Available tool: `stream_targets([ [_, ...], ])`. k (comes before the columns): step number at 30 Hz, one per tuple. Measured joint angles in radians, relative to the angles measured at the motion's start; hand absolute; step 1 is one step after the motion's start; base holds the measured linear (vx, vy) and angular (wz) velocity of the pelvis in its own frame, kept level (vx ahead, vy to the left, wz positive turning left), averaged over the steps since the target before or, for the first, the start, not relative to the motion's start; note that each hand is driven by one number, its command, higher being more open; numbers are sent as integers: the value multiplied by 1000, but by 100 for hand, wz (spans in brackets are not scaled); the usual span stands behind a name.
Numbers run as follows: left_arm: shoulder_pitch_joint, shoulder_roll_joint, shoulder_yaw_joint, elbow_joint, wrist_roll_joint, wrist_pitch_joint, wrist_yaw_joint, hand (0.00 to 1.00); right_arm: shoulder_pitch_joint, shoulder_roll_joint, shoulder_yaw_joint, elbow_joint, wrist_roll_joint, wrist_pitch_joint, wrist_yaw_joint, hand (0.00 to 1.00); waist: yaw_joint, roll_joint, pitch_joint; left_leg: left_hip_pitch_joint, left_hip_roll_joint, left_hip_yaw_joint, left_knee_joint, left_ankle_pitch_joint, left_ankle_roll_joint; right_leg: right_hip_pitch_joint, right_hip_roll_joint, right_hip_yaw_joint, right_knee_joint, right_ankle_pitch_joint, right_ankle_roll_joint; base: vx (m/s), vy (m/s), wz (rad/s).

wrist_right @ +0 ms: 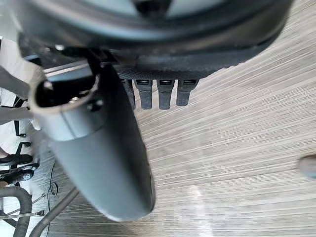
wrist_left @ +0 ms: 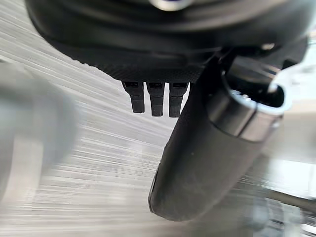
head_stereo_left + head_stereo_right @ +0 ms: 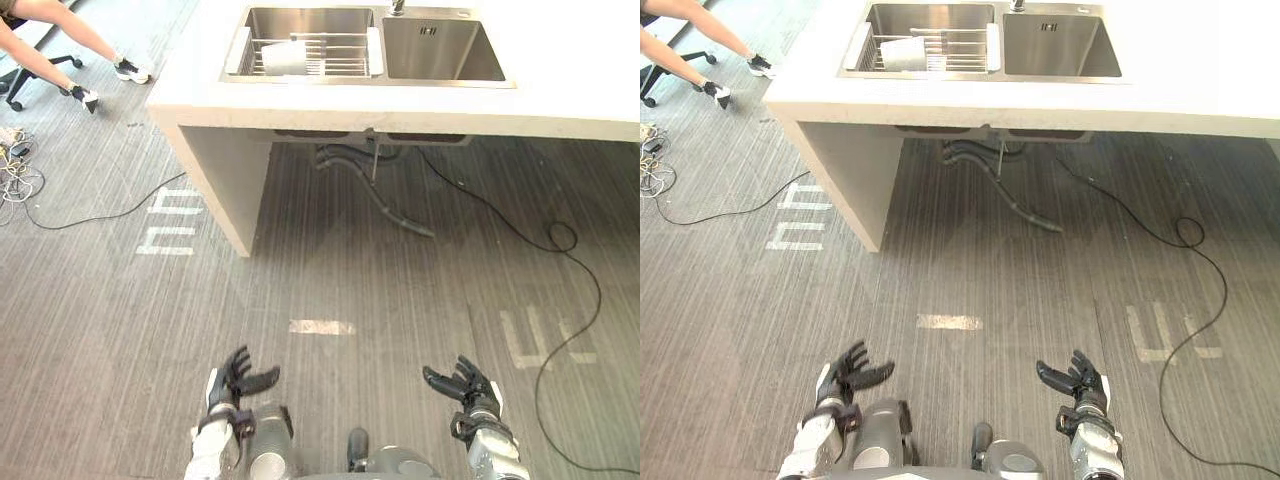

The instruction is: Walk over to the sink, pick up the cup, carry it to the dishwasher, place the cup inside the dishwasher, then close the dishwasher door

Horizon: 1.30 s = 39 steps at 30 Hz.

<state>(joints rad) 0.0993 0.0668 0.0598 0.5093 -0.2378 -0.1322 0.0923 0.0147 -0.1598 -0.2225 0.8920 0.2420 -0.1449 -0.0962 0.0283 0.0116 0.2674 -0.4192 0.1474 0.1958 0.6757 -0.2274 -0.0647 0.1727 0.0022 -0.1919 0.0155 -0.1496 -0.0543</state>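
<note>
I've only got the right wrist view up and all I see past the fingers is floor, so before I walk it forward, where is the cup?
Observer: The cup is on a wire rack set across the left basin of the sink. It seems to lie on its side.
Operator: Are we at the counter?
Observer: No. The counter stands ahead, with floor to cross first, and the cup's basin is a little to the robot's left.
Operator: Is the left hand free?
Observer: Yes. The left hand is low in front, its fingers relaxed and holding nothing.
</note>
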Motion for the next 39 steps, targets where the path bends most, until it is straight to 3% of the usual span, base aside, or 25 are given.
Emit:
stream_targets([
  [1, 48, -13, -34, -172, 0, -4, 13, 90, 23, -1, -2, 9, 0, 7, -10, 90, 20, 9, -4, -8, -55, -14, -327, 121, -14, 60, -11, 7, -7, -53, 31, 626, 123, -10],
  [2, 64, -20, -46, -228, 0, -7, 17, 90, 36, -2, -2, 8, 0, 7, -13, 90, 30, 18, -7, -8, -65, -18, -401, 155, -18, 79, -6, 13, -9, -75, 46, 637, 155, -18],
  [3, 77, -25, -51, -283, 0, -7, 19, 90, 48, -1, -2, 11, -1, 9, -14, 90, 39, 23, -9, -18, -66, -21, -415, 220, 8, 99, -3, 19, -9, -97, 57, 515, 175, -25],
  [4, 90, -27, -53, -369, 1, -9, 25, 90, 75, 13, -1, 12, -2, 17, -17, 90, 59, 4, -25, -14, -85, -13, -374, 317, 92, 130, -27, 32, -2, -129, 89, 642, 204, -14],
  [5, 91, -30, -57, -449, 1, -9, 42, 90, 90, 23, -2, 10, -10, 22, -18, 90, 65, -20, -38, -26, -108, -6, -331, 294, 123, 119, -67, 35, 43, -137, 103, 785, 254, -9],
  [7, 111, -36, -68, -584, 1, -12, 57, 90, 95, 25, -2, 3, -10, 24, -18, 90, 68, -23, -40, -28, -118, 7, -263, 228, 140, 77, -92, 70, 173, -132, 110, 636, 198, 1],
  [8, 120, -32, -75, -681, 3, -16, 61, 90, 95, 28, -8, 3, -11, 24, -16, 90, 66, -23, -40, -3, -127, 5, -227, 169, 144, 27, -109, 85, 336, -112, 143, 598, 195, 9],
  [9, 113, -14, -84, -766, 7, -21, 73, 90, 95, 38, -7, -3, -14, 24, -14, 90, 64, -26, -40, 51, -143, -5, -236, 131, 149, -58, -135, 90, 576, -31, 226, 582, 190, 18],
  [10, 109, -4, -88, -801, 15, -27, 83, 90, 95, 46, -6, -10, -18, 24, -12, 90, 59, -27, -41, 85, -150, -11, -253, 118, 146, -106, -147, 99, 694, 32, 247, 543, 167, 24],
  [12, 121, 6, -87, -938, 44, -71, 139, 90, 112, 74, 20, -54, -40, 22, 5, 90, 34, -25, -47, 255, -161, -27, -334, 72, 145, -270, -176, 89, 1008, -34, 178, 557, 112, 18],
  [14, 120, 4, -87, -1014, 64, -128, 168, 90, 137, 93, 48, -85, -49, 15, 15, 90, 24, -17, -67, 356, -149, -48, -382, 42, 134, -367, -178, 35, 1008, -78, 118, 579, 17, 22],
  [16, 116, -1, -86, -1061, 82, -177, 182, 90, 141, 102, 55, -85, -49, 13, 24, 90, 17, -15, -86, 421, -131, -68, -418, 19, 115, -456, -174, -15, 898, -110, 94, 489, -90, 29],
  [18, 116, -7, -86, -1057, 82, -214, 194, 90, 142, 101, 54, -79, -49, 12, 24, 90, 1, -15, -100, 486, -105, -98, -453, -9, 76, -521, -139, -23, 617, -94, 102, 478, -156, 44],
  [19, 116, -5, -87, -1050, 82, -214, 193, 90, 142, 101, 54, -77, -49, 12, 24, 90, -5, -21, -103, 496, -100, -103, -456, -20, 62, -522, -122, -15, 519, -63, 103, 502, -212, 63],
  [20, 120, 6, -87, -1026, 82, -212, 191, 90, 150, 100, 57, -67, -49, 12, 24, 90, -16, -39, -114, 514, -102, -106, -455, -48, 32, -516, -107, 21, 370, 107, 79, 613, -258, 51],
  [22, 128, -14, -90, -955, 82, -182, 186, 90, 141, 68, 57, -26, -49, 14, 23, 90, -12, 5, -134, 525, -45, -111, -430, -57, 7, -483, -65, 10, 367, 110, 48, 502, -220, 28],
  [24, 120, -26, -103, -920, 83, -154, 158, 90, 146, 52, 57, -43, -48, 14, 26, 90, -24, 26, -126, 465, -5, -109, -249, -48, -5, -416, -38, -26, 322, 83, 29, 413, -220, 30],
  [25, 106, -25, -126, -899, 84, -134, 137, 90, 161, 46, 59, -55, -46, 14, 28, 90, -23, 26, -122, 373, 34, -105, -25, -14, -23, -353, -27, -39, 281, 74, 19, 396, -211, 21],
  [27, 106, -10, -154, -898, 114, -125, 107, 90, 188, 40, 65, -97, -46, 12, 27, 90, -7, 24, -122, 283, 80, -71, 167, -28, -21, -259, -13, -36, 219, 70, 12, 431, -176, -4],
  [30, 90, 45, -156, -906, 201, -125, 77, 90, 184, 11, 64, -110, -44, -7, 34, 90, 4, 24, -127, 221, 66, -56, -8, -45, -3, -191, -23, -4, 155, 71, 14, 245, -15, -27],
  [31, 76, 72, -154, -906, 231, -125, 75, 90, 178, -1, 63, -100, -44, -11, 35, 90, 5, 30, -131, 223, 41, -78, -168, -14, 3, -186, -24, 10, 143, 72, 18, 163, 63, -31],
  [32, 65, 81, -152, -906, 261, -125, 75, 90, 177, -7, 63, -91, -44, -12, 38, 90, 5, 43, -139, 227, 30, -98, -292, 81, 6, -186, -16, 19, 136, 71, 30, 200, 112, -37],
  [33, 60, 84, -150, -904, 298, -125, 75, 90, 174, -11, 61, -71, -44, -10, 46, 90, 3, 66, -153, 239, 34, -121, -370, 156, -23, -185, 1, 28, 127, 69, 46, 158, 117, -25],
  [36, 53, 128, -152, -895, 372, -104, 72, 90, 195, 34, 61, -57, -44, -7, 57, 90, -13, 13, -158, 309, -9, -96, -514, 197, -15, -186, -39, 51, 117, 64, 67, 155, 116, -11],
  [39, 52, 166, -171, -893, 430, -88, 53, 90, 223, 48, 61, -54, -44, -7, 72, 90, -23, 1, -167, 365, -44, -73, -612, 232, 2, -176, -63, 66, 104, 62, 88, 74, 71, -10],
])
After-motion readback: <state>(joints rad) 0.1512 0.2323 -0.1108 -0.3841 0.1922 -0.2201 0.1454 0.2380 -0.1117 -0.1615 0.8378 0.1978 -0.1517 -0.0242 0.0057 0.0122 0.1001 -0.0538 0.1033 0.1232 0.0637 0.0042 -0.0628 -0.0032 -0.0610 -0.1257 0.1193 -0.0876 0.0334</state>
